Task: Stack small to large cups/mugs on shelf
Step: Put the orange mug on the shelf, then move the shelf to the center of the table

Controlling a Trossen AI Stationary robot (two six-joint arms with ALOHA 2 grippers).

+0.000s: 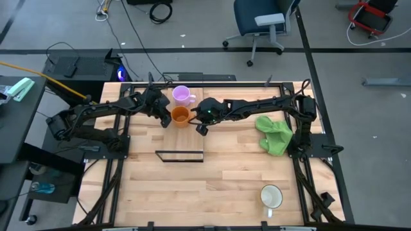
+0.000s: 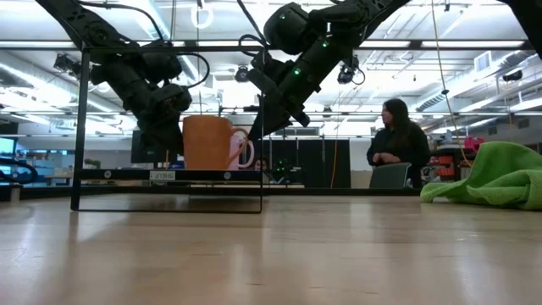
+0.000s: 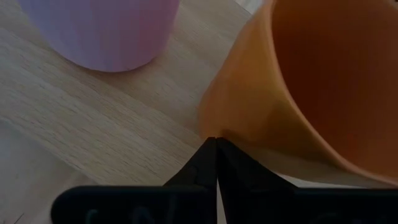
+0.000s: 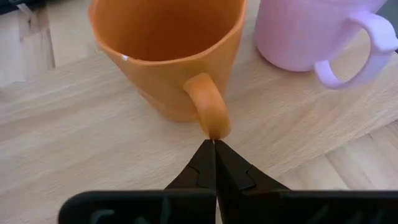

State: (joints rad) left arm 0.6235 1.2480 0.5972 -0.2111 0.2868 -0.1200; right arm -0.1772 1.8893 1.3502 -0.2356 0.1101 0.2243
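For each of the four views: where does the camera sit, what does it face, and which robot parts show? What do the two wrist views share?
High: overhead, straight down; both arms, white mug.
Low: table height, looking level; shelf, both arms above, a person behind.
Left wrist: behind the shut left end effector, at the orange mug.
Right wrist: behind the shut right end effector, at its handle.
Both wrist views share the orange mug and purple mug.

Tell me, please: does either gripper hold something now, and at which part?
Nothing is held. Both grippers, left and right, are shut with empty fingertips beside the orange mug; the right tips are at its handle.
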